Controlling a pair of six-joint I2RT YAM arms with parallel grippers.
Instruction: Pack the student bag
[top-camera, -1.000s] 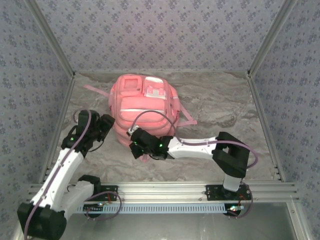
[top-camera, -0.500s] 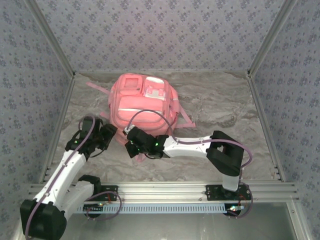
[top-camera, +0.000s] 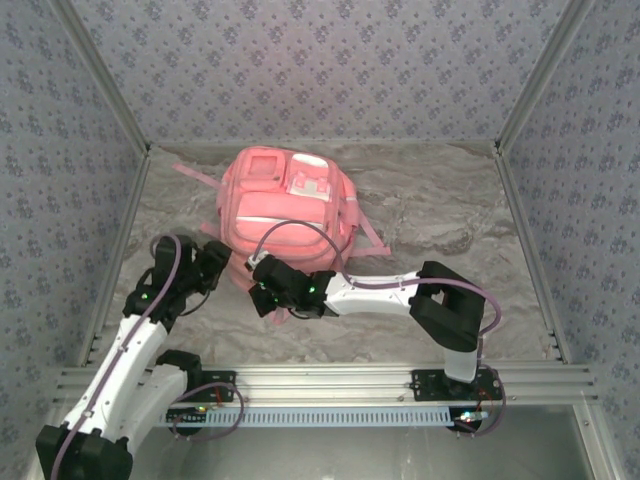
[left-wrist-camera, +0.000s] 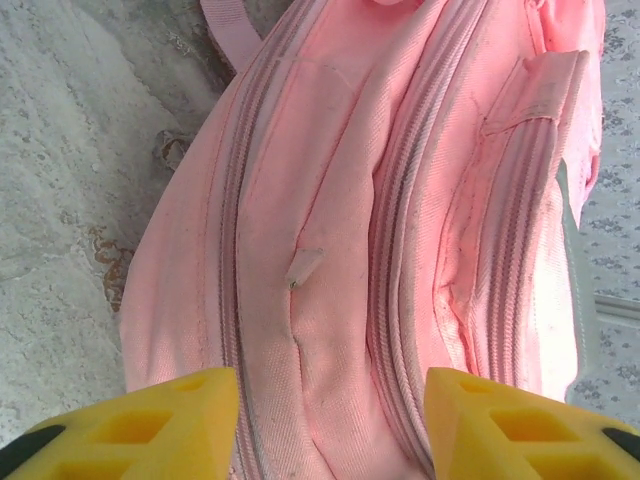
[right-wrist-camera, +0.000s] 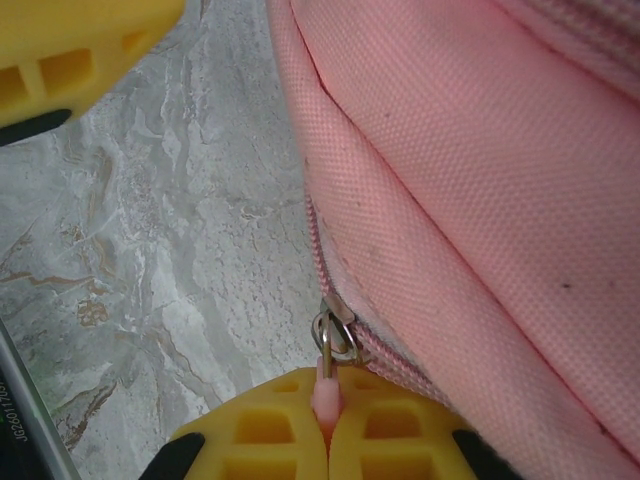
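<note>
While the soft pink woven student bag (top-camera: 285, 215) lies far-centre on the marbled desk (top-camera: 440, 220), its zipper pull (right-wrist-camera: 325, 397) is pinched by the right tool (right-wrist-camera: 327, 425); the left tool (left-wrist-camera: 330, 420) is spread beside it.

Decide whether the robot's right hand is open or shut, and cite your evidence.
Shut. In the right wrist view, the yellow fingers of the right hand meet, pinching the pink zipper pull of the student bag.
</note>
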